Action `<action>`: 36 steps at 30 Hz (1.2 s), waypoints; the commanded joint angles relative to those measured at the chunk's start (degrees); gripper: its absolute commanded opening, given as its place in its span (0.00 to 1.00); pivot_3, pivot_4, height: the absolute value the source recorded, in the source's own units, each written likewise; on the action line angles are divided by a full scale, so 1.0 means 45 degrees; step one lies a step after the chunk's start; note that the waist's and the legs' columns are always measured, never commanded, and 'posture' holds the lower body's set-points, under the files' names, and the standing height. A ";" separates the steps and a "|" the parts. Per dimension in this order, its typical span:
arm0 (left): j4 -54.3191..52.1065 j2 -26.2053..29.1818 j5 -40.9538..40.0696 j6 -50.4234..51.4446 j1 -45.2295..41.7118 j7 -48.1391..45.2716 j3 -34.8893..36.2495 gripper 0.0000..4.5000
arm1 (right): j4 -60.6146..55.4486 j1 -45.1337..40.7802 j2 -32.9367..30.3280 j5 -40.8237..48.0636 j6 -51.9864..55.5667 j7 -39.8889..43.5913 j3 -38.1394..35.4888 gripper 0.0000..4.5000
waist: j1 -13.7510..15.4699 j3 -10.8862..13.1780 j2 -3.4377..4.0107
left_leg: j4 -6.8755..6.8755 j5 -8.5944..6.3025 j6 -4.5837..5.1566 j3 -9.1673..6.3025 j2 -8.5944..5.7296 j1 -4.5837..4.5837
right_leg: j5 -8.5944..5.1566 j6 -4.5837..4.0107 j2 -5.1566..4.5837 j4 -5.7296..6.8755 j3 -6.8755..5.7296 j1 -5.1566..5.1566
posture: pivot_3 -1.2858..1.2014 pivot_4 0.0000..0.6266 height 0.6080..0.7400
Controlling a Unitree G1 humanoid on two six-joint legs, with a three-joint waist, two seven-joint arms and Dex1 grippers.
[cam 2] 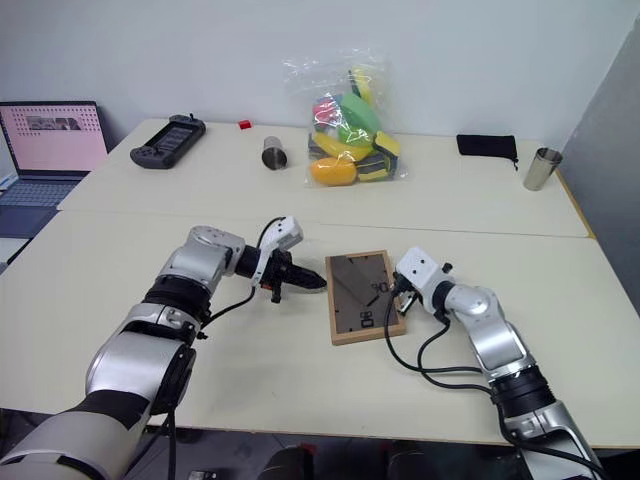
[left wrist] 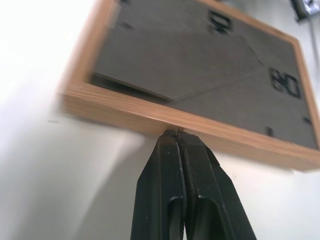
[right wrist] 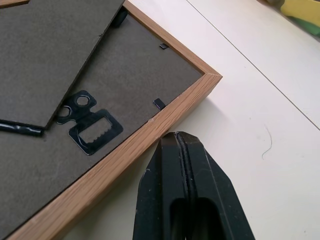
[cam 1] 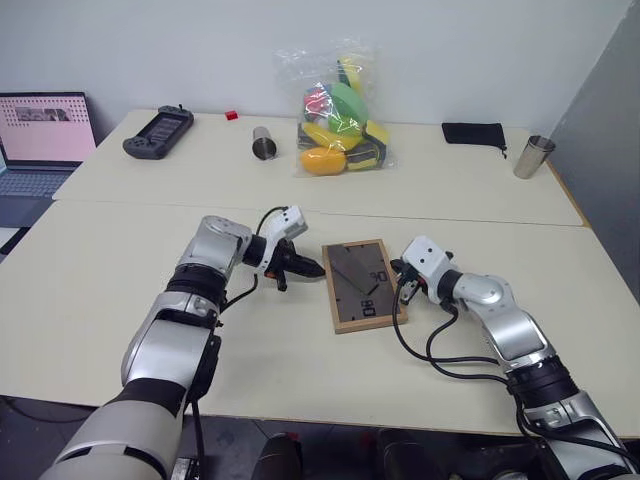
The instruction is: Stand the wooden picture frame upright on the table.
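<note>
1. Both claws sit pinched closed, holding nothing.
2. Left claw [cam 1: 312, 268] touches its tips to the left edge of the small light-wood picture frame [cam 1: 362, 284].
3. Right claw [cam 1: 404, 291] sits just beside its right edge.
4. Frame lies face down, dark back up, on my cream-beige counter [cam 1: 130, 270].

The wooden picture frame [cam 1: 362, 284] lies face-down on the table [cam 1: 120, 270], between both tools.

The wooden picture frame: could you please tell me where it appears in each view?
Left eye: wooden picture frame lies back-up, centre.
Right eye: centre.
Left wrist: across the top.
Right wrist: upper left.
Shared landmark: the cream table beneath it.
</note>
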 commanded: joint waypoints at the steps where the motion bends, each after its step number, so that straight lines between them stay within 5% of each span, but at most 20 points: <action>1: 0.0685 0.0121 -0.0099 -0.0589 -0.0574 0.0799 0.0193 0.01 | -0.1230 0.0519 -0.0447 0.0266 0.0143 0.0339 -0.0412 0.00 | 0.0010 0.0000 0.0000 | 0.0000 0.0000 0.0000 0.0001 -0.0001 0.0000 | 0.0000 0.0000 -0.0001 -0.0001 0.0001 0.0001 | 0.52 0.24 1.00; 17: 0.2786 -0.0891 -0.0217 -0.1680 -0.1936 0.1892 0.0308 0.01 | -0.5658 0.2957 -0.0826 0.1892 0.3175 0.0351 -0.1445 0.00 | 0.0028 0.0000 0.0000 | 0.0002 0.0000 0.0000 -0.0009 -0.0005 -0.0012 | -0.0001 0.0001 0.0002 -0.0007 -0.0001 0.0000 | 0.52 0.24 1.00; 28: 0.3213 -0.0988 -0.0117 -0.2028 -0.2219 0.2149 0.0403 0.01 | -0.5997 0.2656 -0.0161 0.2443 0.3936 -0.0039 -0.1319 0.00 | 0.0036 0.0000 -0.0001 | 0.0004 0.0000 0.0000 -0.0010 -0.0008 -0.0019 | -0.0001 0.0002 0.0000 -0.0013 -0.0002 0.0000 | 0.52 0.24 1.00; 36: 0.2297 -0.0207 -0.0811 -0.1059 -0.2049 0.1529 0.0995 0.01 | -0.5298 0.2509 -0.0976 0.2519 0.3128 0.0269 -0.1937 0.00 | 0.0023 0.0000 -0.0001 | 0.0004 0.0000 0.0000 -0.0009 -0.0008 -0.0019 | -0.0002 0.0003 0.0001 -0.0013 -0.0001 0.0000 | 0.52 0.24 1.00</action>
